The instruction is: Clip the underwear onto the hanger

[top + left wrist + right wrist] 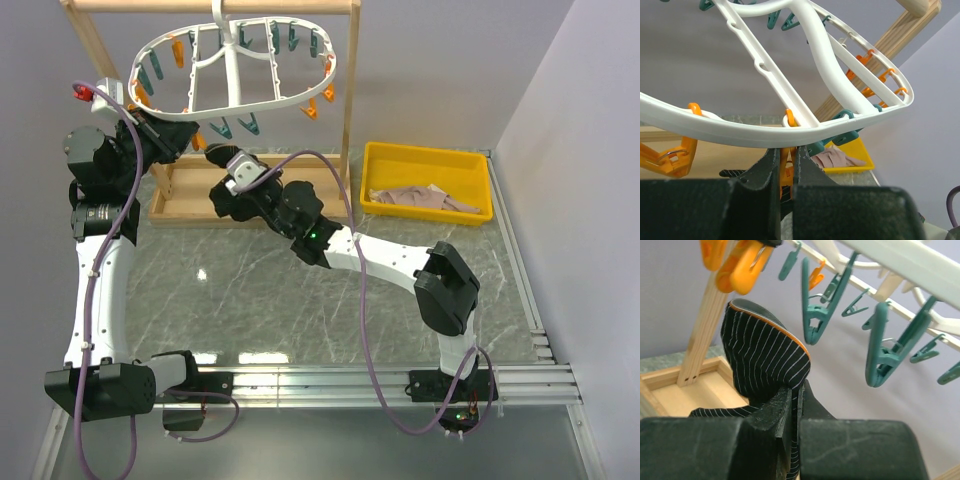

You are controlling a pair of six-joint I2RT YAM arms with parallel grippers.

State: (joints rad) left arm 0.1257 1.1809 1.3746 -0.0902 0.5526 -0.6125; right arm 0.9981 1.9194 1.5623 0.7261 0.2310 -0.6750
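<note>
The white oval hanger (240, 75) hangs from the wooden frame, with orange and teal pegs round its rim (740, 132). My left gripper (787, 150) is just under the rim's near-left edge, shut on an orange peg (786, 172) that hangs there. The underwear (765, 360), black with thin white stripes and an orange edge, stands bunched up out of my right gripper (797, 385), which is shut on its fabric. It sits just below orange pegs (740, 265) and beside a teal peg (815, 315). From above, the two grippers (192, 140) (222, 158) lie close together below the hanger's front-left rim.
The wooden frame (350, 110) and its base tray (190, 205) stand at the back. A yellow bin (428, 180) with a pinkish-beige cloth (420, 197) sits at the back right. Purple cables loop over both arms.
</note>
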